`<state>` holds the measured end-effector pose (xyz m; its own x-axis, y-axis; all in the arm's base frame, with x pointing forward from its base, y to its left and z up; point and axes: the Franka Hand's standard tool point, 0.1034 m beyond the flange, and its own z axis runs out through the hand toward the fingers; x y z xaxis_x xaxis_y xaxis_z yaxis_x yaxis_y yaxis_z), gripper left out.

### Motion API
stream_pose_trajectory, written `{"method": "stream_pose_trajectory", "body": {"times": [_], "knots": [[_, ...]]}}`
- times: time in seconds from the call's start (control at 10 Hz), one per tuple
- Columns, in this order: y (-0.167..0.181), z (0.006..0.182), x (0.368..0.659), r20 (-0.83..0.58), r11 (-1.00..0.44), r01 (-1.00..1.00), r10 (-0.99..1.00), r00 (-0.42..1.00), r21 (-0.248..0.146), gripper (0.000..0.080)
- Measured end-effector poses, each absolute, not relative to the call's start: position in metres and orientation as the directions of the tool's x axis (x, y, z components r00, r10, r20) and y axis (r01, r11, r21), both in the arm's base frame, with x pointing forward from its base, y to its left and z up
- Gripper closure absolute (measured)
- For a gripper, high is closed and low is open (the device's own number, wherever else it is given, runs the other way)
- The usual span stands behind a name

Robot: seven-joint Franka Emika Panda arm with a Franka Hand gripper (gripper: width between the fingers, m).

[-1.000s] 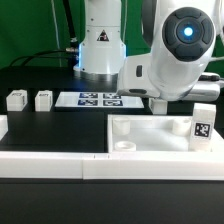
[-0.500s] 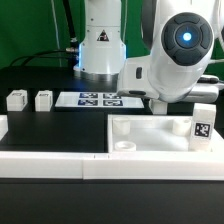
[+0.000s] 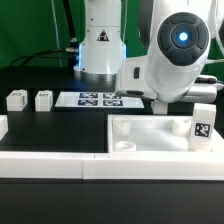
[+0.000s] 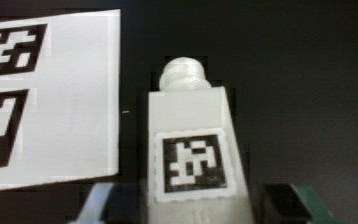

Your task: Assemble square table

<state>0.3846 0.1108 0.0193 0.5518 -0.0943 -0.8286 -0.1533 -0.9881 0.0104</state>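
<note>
Franka arm (image 3: 180, 50) at the work table, mid-assembly: in the wrist view we look down at a slant on a tagged leg (image 4: 194, 140) lying flat on the black table (image 4: 300, 80), tag face up. Its rounded peg points away from the gripper (image 4: 202, 205). The fingers (image 4: 101, 205) stand apart, one on each side of the leg's near end, with a thin dark strip showing between each finger and the leg, yet we read them as clamped on the part, though this edge of the picture is blurred. The marker board (image 4: 51, 90) lies just beside the leg, not touching it. From the exterior view the bulky wrist hides most of that leg and the fingers from us. The tabletop (image 3: 150, 135) lies in front of the arm behind the border wall (image 3: 50, 148), with an upright leg (image 3: 203, 126) at the exterior view's right end. Two more legs (image 3: 16, 99) sit well off at that view's left, beyond the marker board (image 3: 100, 100).
</note>
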Motion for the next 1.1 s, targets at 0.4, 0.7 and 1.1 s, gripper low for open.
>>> {"method": "stream_pose_trajectory", "body": {"times": [0.4, 0.7, 1.1], "knots": [[0.109, 0.019, 0.385, -0.829, -0.987, -0.159, -0.097, 0.551, 0.01, 0.0513], [0.079, 0.065, 0.422, -0.828, -0.986, -0.165, -0.075, 0.556, -0.021, 0.0512], [0.052, 0.107, 0.454, -0.788, -0.984, -0.178, -0.093, 0.609, -0.021, 0.0512]]}}
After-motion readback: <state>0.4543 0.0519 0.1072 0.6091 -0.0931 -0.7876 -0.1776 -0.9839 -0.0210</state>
